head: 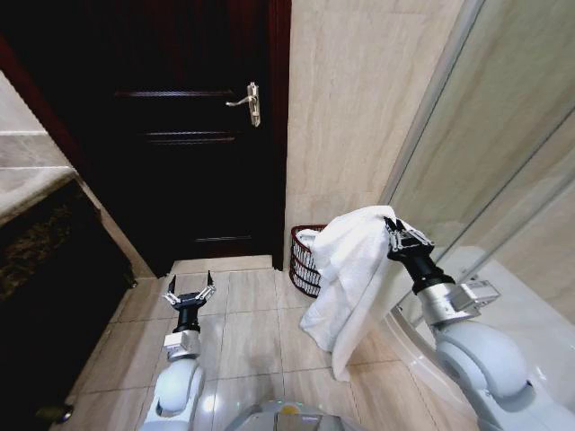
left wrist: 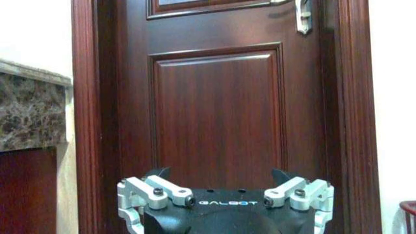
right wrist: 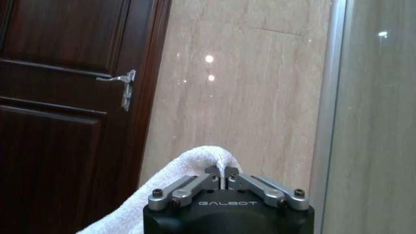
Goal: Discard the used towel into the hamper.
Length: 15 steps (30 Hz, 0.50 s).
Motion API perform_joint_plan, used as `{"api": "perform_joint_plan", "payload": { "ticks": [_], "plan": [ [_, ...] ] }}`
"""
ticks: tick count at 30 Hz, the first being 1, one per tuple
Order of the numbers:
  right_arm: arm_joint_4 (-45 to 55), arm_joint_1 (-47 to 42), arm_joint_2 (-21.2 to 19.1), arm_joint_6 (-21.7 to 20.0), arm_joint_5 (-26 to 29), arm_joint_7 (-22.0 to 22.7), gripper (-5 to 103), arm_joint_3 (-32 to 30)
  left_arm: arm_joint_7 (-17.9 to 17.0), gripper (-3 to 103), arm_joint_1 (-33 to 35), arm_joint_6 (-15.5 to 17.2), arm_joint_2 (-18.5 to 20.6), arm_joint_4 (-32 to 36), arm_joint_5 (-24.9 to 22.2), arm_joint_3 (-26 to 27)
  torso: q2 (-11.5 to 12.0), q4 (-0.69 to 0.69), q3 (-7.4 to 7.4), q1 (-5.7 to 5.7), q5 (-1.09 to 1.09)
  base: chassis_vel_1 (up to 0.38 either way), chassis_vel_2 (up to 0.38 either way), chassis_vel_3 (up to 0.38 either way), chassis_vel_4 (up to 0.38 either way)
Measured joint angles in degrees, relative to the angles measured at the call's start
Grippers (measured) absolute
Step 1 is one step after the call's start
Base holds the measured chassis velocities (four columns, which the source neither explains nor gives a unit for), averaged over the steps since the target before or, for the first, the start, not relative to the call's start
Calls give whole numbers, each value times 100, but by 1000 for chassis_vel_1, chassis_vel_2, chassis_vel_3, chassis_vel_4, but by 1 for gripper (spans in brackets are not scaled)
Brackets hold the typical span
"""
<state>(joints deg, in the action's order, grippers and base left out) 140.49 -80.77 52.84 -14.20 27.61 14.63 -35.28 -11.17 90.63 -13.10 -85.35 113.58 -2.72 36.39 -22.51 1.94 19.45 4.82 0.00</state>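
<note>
Towel (head: 346,278), soft and floppy, hangs from the right hand (head: 393,232) clamped on its top fold, beside the hamper (head: 304,260); left hand (head: 189,289) spread open.

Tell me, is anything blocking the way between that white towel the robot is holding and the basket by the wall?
Nothing visible does. The right gripper holds the towel up beside the hamper, whose open rim shows just past the hanging cloth. The left gripper is open, off near the door.

towels: 1 (head: 349,278) | hampers: 1 (head: 305,262) | doors: 1 (head: 180,135) | grippers: 2 (head: 189,291) (head: 398,235)
</note>
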Motion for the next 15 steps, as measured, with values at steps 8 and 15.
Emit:
{"api": "perform_joint_plan", "payload": {
  "ticks": [8,15],
  "plan": [
    [-12,75,27,0,9,25,3,14,-31,100,32,-16,-4,19,-8,0,3,0,-1,0,-1,-80,100,97,-112],
    [-194,605,83,-88,271,104,3,16,-167,100,159,-225,2,-74,-28,3,4,0,-3,-2,1,-22,28,28,-24]
  ]
}}
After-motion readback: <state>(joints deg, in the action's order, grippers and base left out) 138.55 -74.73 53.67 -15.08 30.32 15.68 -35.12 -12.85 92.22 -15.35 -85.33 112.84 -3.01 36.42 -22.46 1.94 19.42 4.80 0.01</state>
